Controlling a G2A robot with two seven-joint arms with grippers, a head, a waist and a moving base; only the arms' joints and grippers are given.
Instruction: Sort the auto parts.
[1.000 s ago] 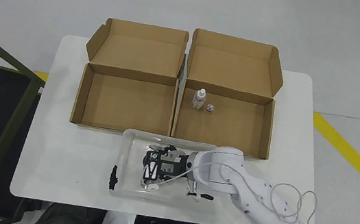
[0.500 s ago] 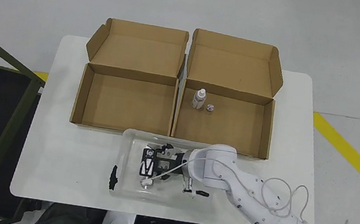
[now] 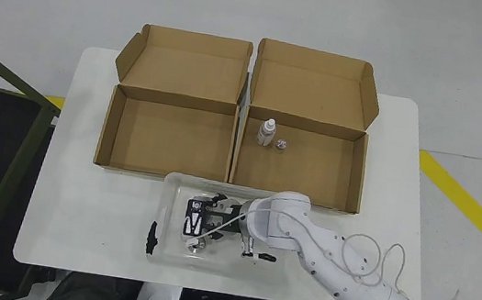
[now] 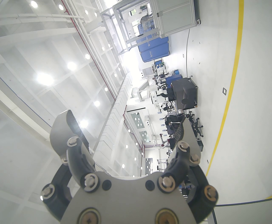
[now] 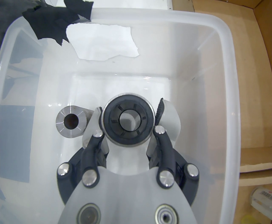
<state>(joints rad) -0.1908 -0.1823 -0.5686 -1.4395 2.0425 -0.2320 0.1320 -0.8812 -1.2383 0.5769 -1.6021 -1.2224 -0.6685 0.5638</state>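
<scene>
Here the right gripper sits inside the clear bin at the worktop's near edge, pinching a round rubber-lined bushing by its metal rim. A steel sleeve stands just beside it. The left gripper is spread, holding nothing.
</scene>
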